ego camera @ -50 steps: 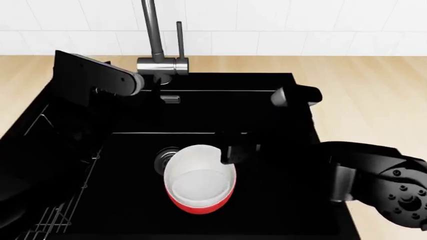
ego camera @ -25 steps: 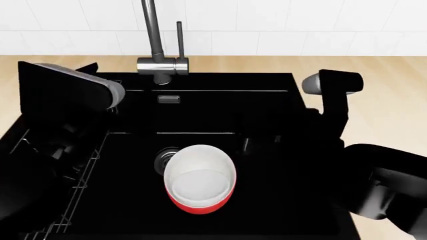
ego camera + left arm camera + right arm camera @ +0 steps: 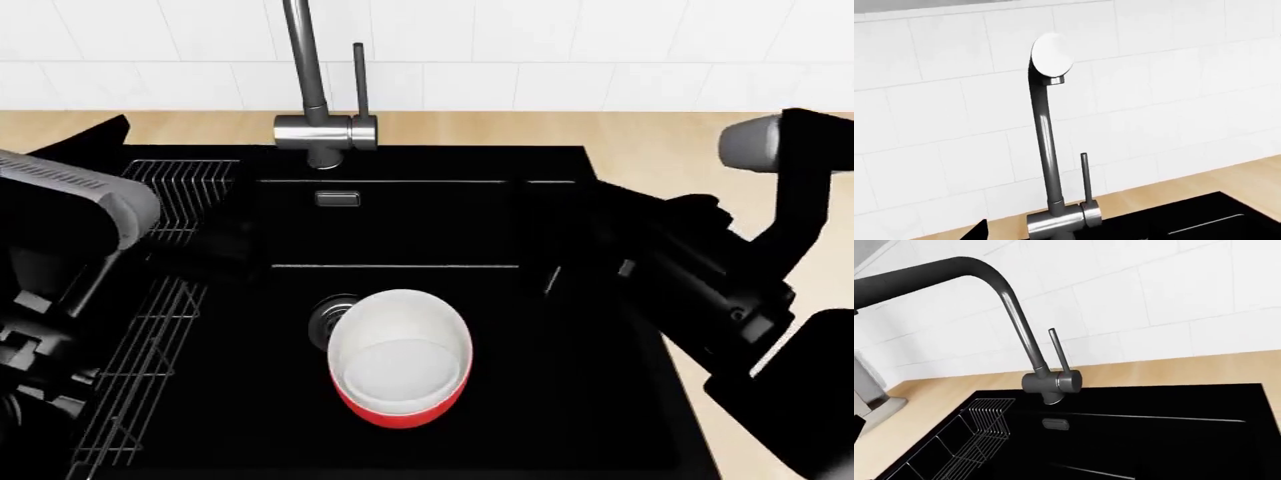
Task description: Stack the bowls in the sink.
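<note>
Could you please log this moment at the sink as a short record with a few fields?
bowls: white bowl nested in red bowl, one stack
stack position: in the sink, beside the drain
tap: upright behind the basin, over the back edge
wire rack: along the sink's left side
left arm: off to the left, apart from the stack; its tool not in view
right arm: off to the right, apart from the stack; its tool not in view
task state: bowls appear stacked
</note>
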